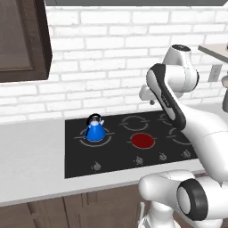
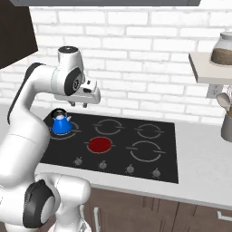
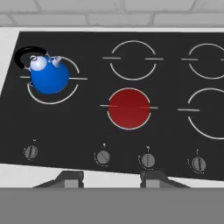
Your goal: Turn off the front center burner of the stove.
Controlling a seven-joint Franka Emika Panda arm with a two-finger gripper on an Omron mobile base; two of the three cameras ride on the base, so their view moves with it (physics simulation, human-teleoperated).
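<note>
The stove [image 1: 116,153] is a glossy black glass cooktop set in the grey counter. Its front center burner [image 1: 143,140] [image 2: 99,145] [image 3: 129,108] glows as a solid red disc. A row of small grey knobs runs along the front edge; in the hand view one knob [image 3: 102,157] sits below the disc's left side and another [image 3: 147,160] below its right. My gripper [image 2: 79,105] [image 3: 111,178] hangs high above the cooktop, pointing down at it, open with nothing between its fingers.
A blue kettle [image 1: 95,130] [image 3: 49,76] stands on the left burner. Three other burners are thin grey broken rings. A shelf with a jar [image 2: 224,49] and a utensil holder [image 2: 226,122] are at the right, and a dark cabinet [image 1: 22,40] hangs upper left.
</note>
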